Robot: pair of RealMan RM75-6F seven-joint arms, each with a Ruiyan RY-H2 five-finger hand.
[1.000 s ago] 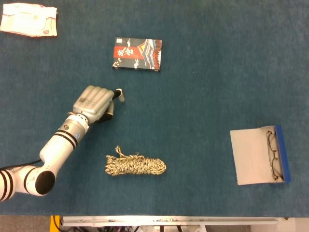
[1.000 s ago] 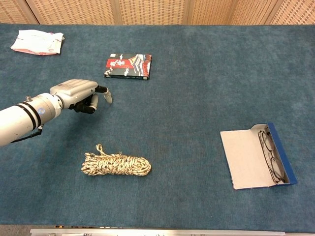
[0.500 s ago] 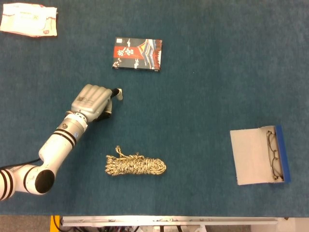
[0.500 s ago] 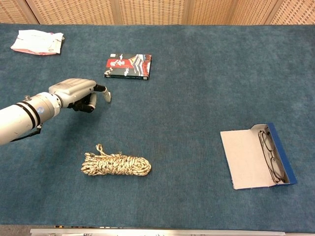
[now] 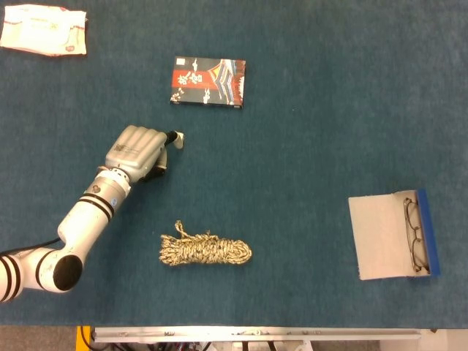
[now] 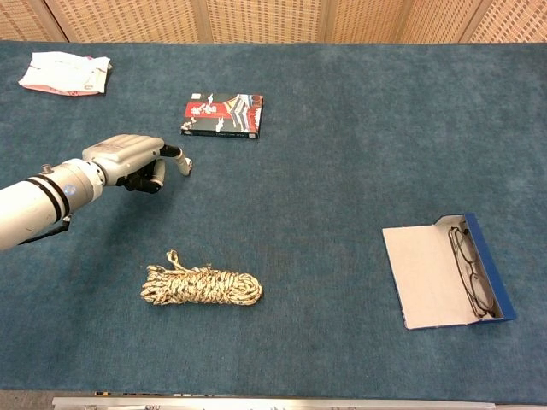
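The left hand [image 5: 139, 151] hangs left of centre in the head view, fingers curled in on nothing — only the index finger juts out toward the upper right. Nearest to it is the red-and-black box [image 5: 208, 82], lying flat on the blue bench [image 5: 314, 146] above and to its right, apart from it. Below, in the lower middle, lies a coiled rope [image 5: 205, 250]. An open glasses case [image 5: 393, 235] with spectacles sits at the right edge — a white packet [image 5: 43, 29] in the upper left corner.

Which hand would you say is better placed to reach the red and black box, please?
The left hand: it hovers just below and left of the red and black box, fingers curled, holding nothing. The right hand shows in neither view.
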